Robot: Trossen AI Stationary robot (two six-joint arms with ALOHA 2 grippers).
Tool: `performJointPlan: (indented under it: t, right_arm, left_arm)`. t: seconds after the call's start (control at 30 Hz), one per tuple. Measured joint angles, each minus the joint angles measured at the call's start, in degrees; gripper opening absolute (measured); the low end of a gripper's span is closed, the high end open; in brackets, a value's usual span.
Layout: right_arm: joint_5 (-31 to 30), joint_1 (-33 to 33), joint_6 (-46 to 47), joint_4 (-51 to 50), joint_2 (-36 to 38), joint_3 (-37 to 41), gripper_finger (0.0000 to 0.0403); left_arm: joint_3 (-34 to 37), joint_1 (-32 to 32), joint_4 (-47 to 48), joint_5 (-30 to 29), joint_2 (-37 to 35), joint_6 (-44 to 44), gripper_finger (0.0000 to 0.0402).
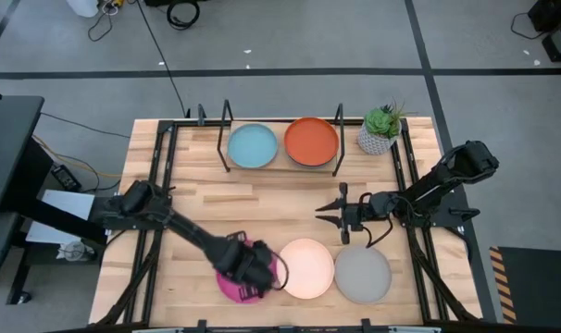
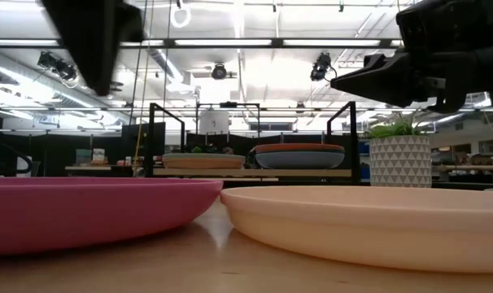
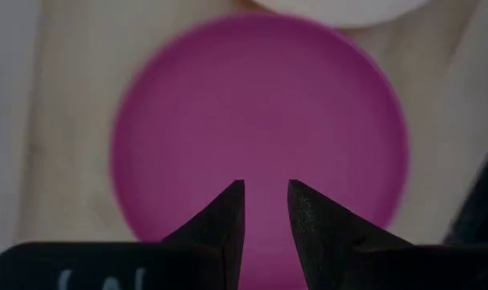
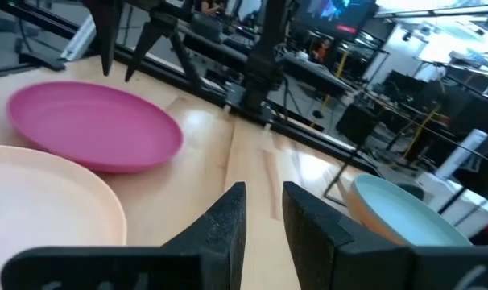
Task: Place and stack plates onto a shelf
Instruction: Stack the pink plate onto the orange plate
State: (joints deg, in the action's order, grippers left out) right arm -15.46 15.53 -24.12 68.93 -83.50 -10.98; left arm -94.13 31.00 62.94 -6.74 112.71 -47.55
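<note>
My left tool hangs over the magenta plate at the near edge of the tabletop, its two dark wedge-shaped fingers drawn narrow with only a slim gap between them, gripping nothing. The plate under it is a smooth, round, shallow plastic disc with a low rolled rim. Just beside it lies the peach plate, same shape and matte finish, and next along, the grey plate, all three in a row on pale butcher-block wood with visible plank seams.

At the far side stands the shelf, a light-wood board between black wire uprights, carrying the light blue plate and the orange plate side by side. In the low view the orange one sits on another, bluish plate.

My right tool hovers mid-table over bare wood beyond the grey plate's far edge, fingers narrow and empty. A small potted plant in a white faceted pot stands right of the shelf.
</note>
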Motion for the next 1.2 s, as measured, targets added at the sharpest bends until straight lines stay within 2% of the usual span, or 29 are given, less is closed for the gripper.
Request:
performJointPlan:
  t: [0.07,0.17,0.4,0.6,0.8,1.07,1.2]
  right_arm:
    - [0.6,0.0,0.0,-0.3,0.0,0.0,0.0089]
    - [0.6,0.0,-0.1,-1.3,0.0,0.0,0.0089]
    - [0.6,-0.6,-2.8,-2.2,0.0,0.0,0.0089]
    - [1.9,-0.8,-4.8,-2.1,0.0,0.0,0.0089]
    - [5.1,-0.9,-6.1,-1.7,0.0,0.0,0.0089]
    - [6.9,-1.0,-4.8,-3.4,0.0,0.0,0.0089]
    - [7.1,-1.0,-3.2,-4.5,0.0,0.0,0.0089]
  left_arm:
    - [0.0,1.7,-0.2,0.0,0.0,-3.7,0.0102]
    - [0.0,4.0,-2.8,-0.3,0.3,-4.7,0.0102]
    - [0.0,8.9,-16.5,-2.9,3.6,-6.1,0.0102]
    - [0.0,10.3,-19.4,-4.2,7.5,-16.3,0.0109]
    - [0.0,10.5,-26.2,-4.1,10.3,-17.8,0.0119]
    - [0.0,10.0,-24.3,-3.2,10.9,-19.2,0.0104]
    - [-3.1,10.1,-23.8,-3.1,10.8,-15.3,0.008]
